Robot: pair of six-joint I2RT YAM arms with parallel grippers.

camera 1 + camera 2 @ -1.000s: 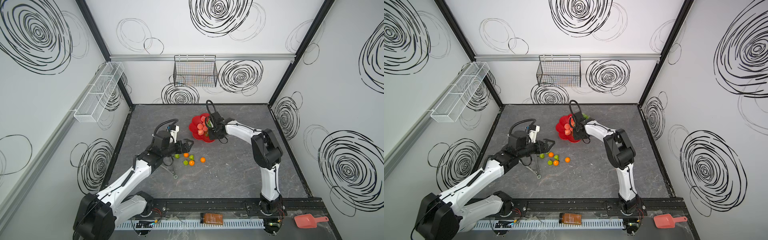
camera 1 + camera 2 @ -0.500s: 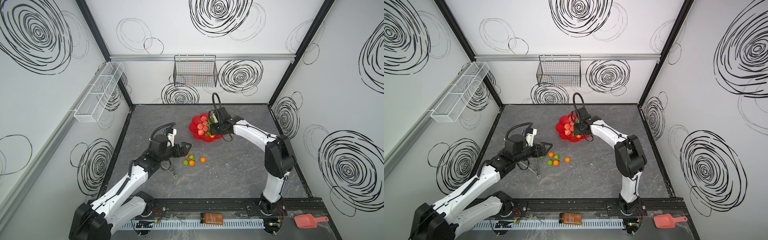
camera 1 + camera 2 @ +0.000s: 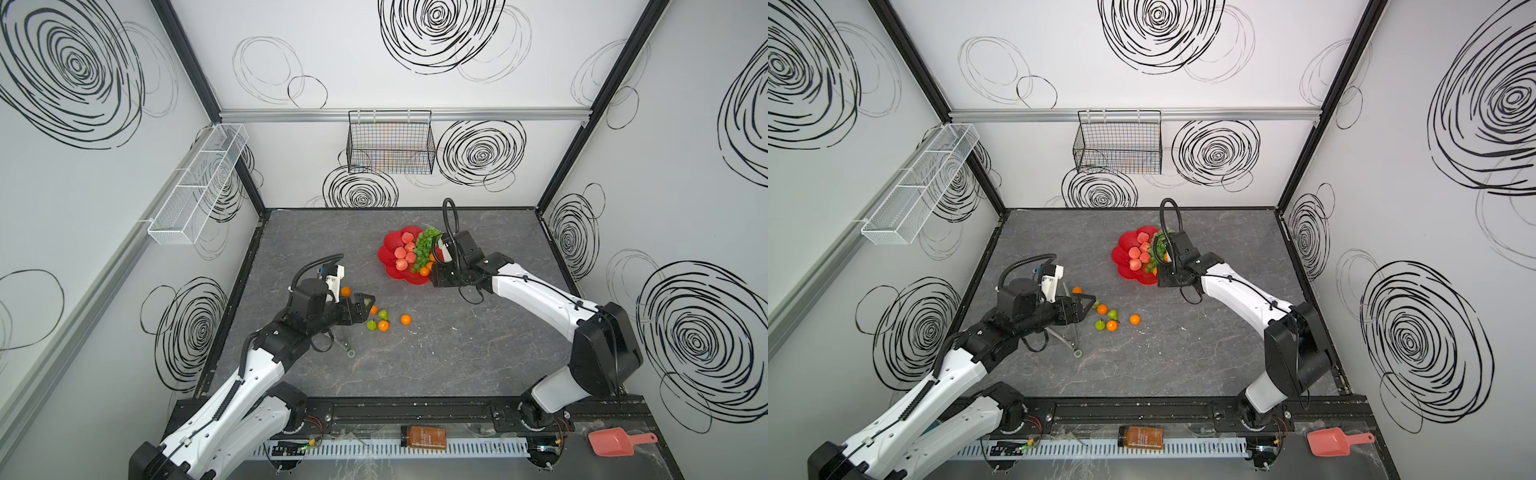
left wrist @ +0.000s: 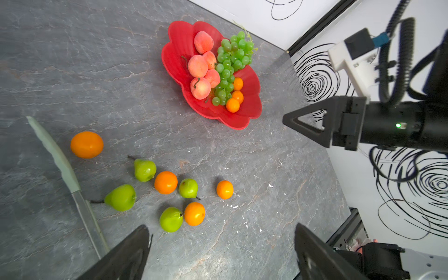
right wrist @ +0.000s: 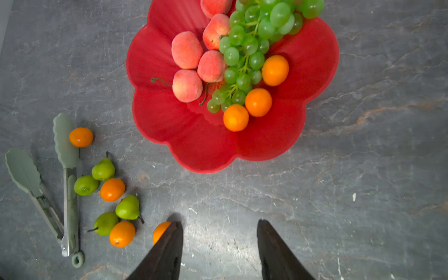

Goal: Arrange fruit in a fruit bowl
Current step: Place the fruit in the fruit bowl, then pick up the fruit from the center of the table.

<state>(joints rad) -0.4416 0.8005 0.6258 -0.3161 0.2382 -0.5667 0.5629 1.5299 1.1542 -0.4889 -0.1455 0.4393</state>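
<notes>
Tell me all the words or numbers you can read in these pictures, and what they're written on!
No word or number can be read anywhere.
Brown jar lying at the front edge between the arms' bases: pale lettering on its label, too small and blurred to read.
Fruit bowl, tongs and pink scoop: no writing shows.
Wall swirls: scribbles, not letters.

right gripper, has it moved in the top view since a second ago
Yes. In a top view the right gripper has drawn back from over the middle of the fruit bowl to its near-right rim, toward the front rail. Its jaws stand open and empty.
</notes>
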